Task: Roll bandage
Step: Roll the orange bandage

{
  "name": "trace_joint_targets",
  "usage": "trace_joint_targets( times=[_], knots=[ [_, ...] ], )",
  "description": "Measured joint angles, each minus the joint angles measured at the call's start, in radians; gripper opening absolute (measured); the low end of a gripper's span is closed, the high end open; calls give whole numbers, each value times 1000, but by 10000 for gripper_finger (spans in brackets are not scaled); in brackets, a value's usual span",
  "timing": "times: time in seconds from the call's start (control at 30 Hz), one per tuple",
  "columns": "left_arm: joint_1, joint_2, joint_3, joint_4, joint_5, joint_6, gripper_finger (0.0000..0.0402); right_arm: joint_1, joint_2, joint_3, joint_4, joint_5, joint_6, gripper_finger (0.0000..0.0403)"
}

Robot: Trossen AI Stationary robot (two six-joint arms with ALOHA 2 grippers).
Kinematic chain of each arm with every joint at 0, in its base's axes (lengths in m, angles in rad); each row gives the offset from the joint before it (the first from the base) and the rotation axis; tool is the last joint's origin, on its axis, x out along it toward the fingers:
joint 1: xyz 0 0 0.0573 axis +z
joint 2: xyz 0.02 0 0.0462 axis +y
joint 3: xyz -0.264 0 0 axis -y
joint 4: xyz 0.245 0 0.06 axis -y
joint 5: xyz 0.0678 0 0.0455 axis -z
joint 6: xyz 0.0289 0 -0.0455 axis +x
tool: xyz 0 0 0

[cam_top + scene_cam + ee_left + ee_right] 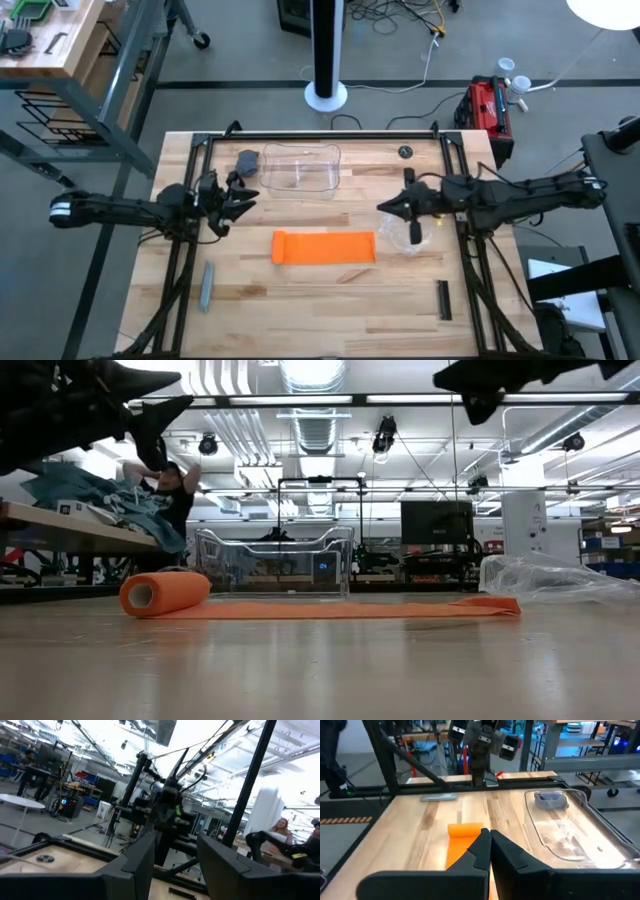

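Observation:
The orange bandage (324, 247) lies flat along the middle of the table. Its left end is rolled into a small roll (165, 593), and the unrolled strip (400, 608) runs toward the right. My left gripper (238, 205) hovers open above the table, left of and beyond the roll, with nothing between its fingers (175, 862). My right gripper (385, 208) is shut and empty, raised above the table beyond the strip's right end. In the right wrist view the roll (465, 830) shows just past its tips (490, 847).
A clear plastic tub (300, 170) stands at the far middle, with a dark grey object (247, 160) at its left. A crumpled clear wrapper (410, 238) lies by the strip's right end. A grey stick (207, 287) lies near left and a small black bar (443, 300) near right.

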Motion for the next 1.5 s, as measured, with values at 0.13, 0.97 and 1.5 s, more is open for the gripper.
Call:
trace_joint_targets(
  times=[0.13,0.97,1.5],
  knots=[
    [0,37,0,-123,-6,-17,139,0,106,55,-7,0,-4,2],
    [-250,408,542,-1192,-82,-35,139,0,462,164,-12,1,-9,2],
    [-463,462,511,-1347,-408,-351,126,5,523,140,-71,103,48,0]
  ],
)
